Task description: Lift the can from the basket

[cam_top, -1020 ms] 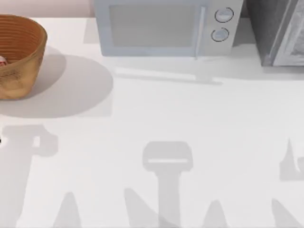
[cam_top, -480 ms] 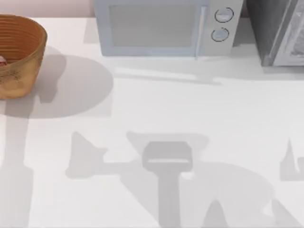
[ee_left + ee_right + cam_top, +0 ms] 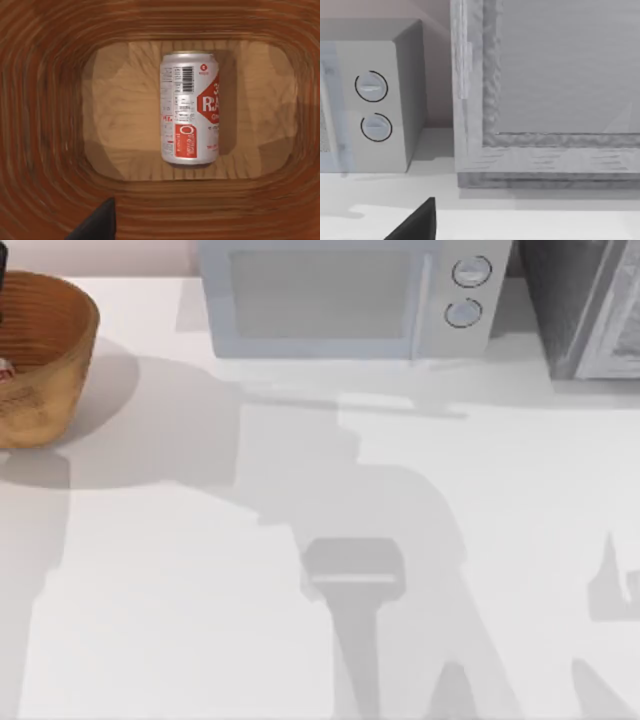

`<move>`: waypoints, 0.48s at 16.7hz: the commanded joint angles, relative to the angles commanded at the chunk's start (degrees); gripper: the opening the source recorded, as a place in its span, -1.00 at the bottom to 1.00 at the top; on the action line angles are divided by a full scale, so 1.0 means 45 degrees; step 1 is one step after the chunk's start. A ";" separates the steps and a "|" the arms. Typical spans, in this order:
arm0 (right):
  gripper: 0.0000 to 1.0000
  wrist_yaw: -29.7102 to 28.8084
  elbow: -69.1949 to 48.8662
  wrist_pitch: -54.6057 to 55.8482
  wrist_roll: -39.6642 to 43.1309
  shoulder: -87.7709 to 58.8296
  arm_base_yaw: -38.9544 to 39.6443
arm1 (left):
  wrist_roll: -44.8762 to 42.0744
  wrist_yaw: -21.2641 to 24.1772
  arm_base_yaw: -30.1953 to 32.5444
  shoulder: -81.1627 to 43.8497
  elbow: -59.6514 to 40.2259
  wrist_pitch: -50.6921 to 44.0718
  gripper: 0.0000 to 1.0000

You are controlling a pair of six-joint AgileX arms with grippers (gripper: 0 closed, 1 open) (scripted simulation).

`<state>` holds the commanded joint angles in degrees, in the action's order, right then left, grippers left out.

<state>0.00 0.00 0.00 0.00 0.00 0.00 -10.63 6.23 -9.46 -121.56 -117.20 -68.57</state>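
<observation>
The tan woven basket [image 3: 50, 360] stands at the table's far left, cut by the picture's edge. A sliver of the can [image 3: 5, 370] shows inside it. In the left wrist view the can [image 3: 189, 107] lies on its side on the basket's floor [image 3: 120, 115]: silver, with a red label and a barcode. My left gripper [image 3: 2, 285] hovers over the basket, looking straight down into it. One dark fingertip [image 3: 97, 225] shows well off to one side of the can, nothing touching it, so the gripper is open. The right arm is parked, its dark fingertip [image 3: 415, 225] alone near the table, open.
A pale microwave [image 3: 340, 295] stands at the back centre, its two dials [image 3: 372, 107] facing the right wrist camera. A grey cabinet [image 3: 590, 305] fills the back right corner. Arm shadows lie across the white tabletop [image 3: 450, 490].
My left arm has travelled from the table's left edge toward the back and now hangs over the basket. Its shadow swept across the table's middle. The right arm has not moved.
</observation>
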 joint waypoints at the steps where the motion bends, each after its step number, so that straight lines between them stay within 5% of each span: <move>1: 1.00 0.0000 0.0000 0.0000 0.0000 0.0000 0.0000 | -0.0065 0.0080 -0.0047 -0.0933 -0.0929 -0.0501 1.00; 8: 1.00 0.0000 0.0000 0.0000 0.0000 0.0000 0.0000 | -0.0307 0.0438 -0.0260 -0.5067 -0.5017 -0.2690 1.00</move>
<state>0.00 0.00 0.00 0.00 0.00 0.00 -12.02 8.20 -10.63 -144.37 -139.77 -80.67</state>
